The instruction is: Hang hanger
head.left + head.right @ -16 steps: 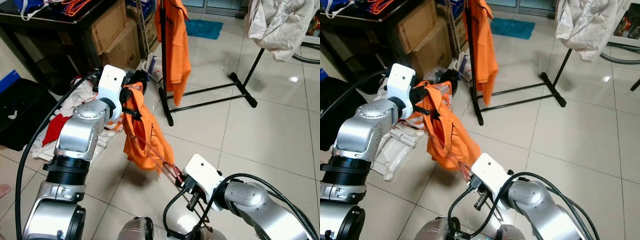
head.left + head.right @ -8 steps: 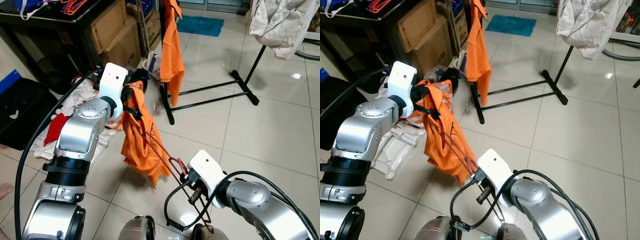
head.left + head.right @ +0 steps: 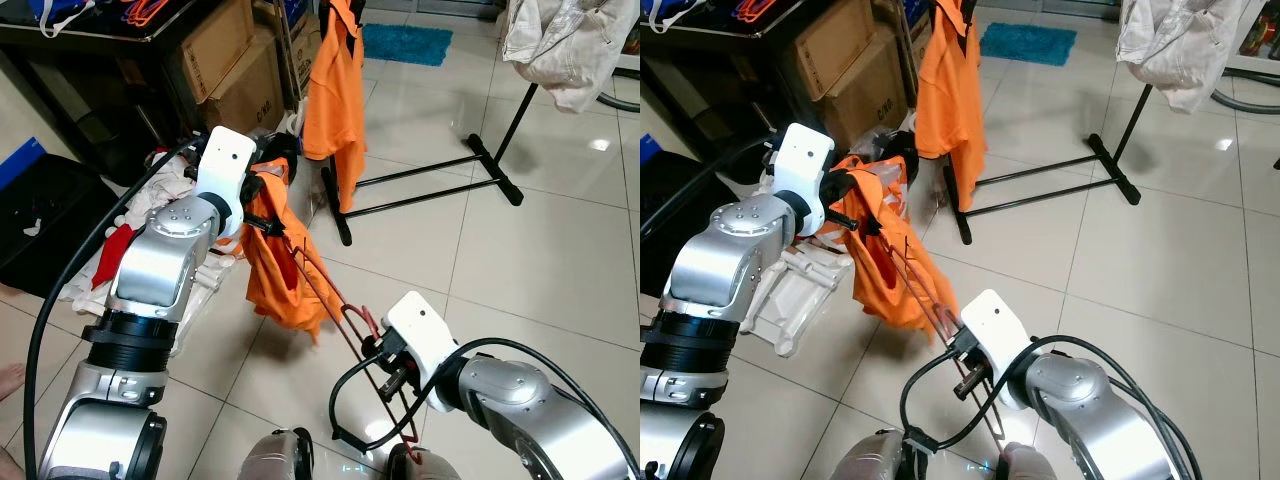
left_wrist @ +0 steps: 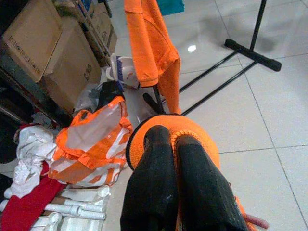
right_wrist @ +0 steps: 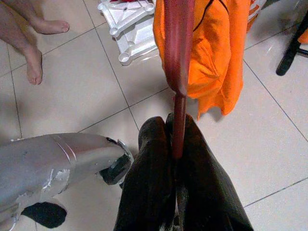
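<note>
A dark red hanger (image 3: 335,305) runs slanting from my left gripper down to my right one, with an orange shirt (image 3: 283,265) hanging behind its upper end. My left gripper (image 3: 268,222) is raised at chest height and shut on the shirt's collar (image 4: 185,126). Low at the front, my right gripper (image 3: 392,372) is shut on the hanger's hook end (image 5: 177,82). Behind stands a black clothes rack (image 3: 425,185) with another orange shirt (image 3: 335,85) hanging on it.
Clothes and an orange bag (image 4: 94,144) lie heaped on the floor at left beside white plastic parts (image 3: 790,290). Cardboard boxes (image 3: 230,55) sit under a dark table. A person's bare feet (image 5: 29,43) stand nearby. Pale laundry (image 3: 570,40) hangs at far right. Open tile lies right.
My right gripper has drawn the hanger's end a little right and up, so the hanger shows more clearly in front of the shirt. The camera has tilted slightly. My left gripper holds its place.
</note>
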### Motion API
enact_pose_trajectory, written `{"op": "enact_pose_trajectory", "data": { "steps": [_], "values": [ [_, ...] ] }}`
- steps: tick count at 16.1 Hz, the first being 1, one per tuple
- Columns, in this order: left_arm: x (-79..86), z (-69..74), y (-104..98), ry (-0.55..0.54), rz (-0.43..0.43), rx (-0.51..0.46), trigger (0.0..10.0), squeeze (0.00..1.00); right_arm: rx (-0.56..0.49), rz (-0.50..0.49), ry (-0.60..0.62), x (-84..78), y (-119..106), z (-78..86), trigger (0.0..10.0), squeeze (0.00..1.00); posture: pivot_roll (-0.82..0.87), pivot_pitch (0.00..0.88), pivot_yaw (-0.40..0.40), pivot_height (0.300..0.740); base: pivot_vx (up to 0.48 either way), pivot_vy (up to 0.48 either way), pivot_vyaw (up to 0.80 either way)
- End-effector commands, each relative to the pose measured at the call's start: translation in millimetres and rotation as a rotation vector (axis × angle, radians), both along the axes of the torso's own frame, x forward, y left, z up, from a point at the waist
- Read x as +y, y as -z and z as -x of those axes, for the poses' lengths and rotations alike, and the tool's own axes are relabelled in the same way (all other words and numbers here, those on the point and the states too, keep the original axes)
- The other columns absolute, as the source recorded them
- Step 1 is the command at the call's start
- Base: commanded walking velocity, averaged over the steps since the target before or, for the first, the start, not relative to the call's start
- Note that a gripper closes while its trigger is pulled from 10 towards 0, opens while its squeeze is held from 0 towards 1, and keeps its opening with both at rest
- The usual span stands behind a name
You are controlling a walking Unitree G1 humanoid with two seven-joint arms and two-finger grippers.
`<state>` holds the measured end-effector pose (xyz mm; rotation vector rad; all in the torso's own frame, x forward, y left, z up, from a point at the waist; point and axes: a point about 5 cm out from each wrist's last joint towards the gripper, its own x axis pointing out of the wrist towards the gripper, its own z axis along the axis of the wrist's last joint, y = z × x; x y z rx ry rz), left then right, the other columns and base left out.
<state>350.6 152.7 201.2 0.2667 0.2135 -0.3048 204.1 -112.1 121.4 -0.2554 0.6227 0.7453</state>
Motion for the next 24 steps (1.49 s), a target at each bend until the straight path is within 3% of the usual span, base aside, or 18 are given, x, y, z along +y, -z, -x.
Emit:
{"op": "enact_pose_trajectory", "data": {
  "steps": [1,19,24],
  "values": [
    [8.1,-0.8,-4.1,-0.029,-0.008,-0.033,10.0,0.0,-0.016,-0.018,-0.01,1.4,-6.8,1.7,10.0,0.0,0.05,0.182,0.125,0.74,0.0,0.0,0.0],
    [-9.9,-4.2,-14.2,-0.045,0.065,-0.065,10.0,0.0,0.011,-0.008,-0.041,7.8,-0.8,3.7,10.0,0.0,0.04,0.157,0.112,0.74,0.0,0.0,0.0],
    [-14.8,1.1,-15.8,-0.008,0.091,-0.064,10.0,0.0,0.005,0.009,0.112,-1.8,8.3,-8.2,10.0,0.0,0.04,0.158,0.11,0.74,0.0,0.0,0.0]
  ]
}}
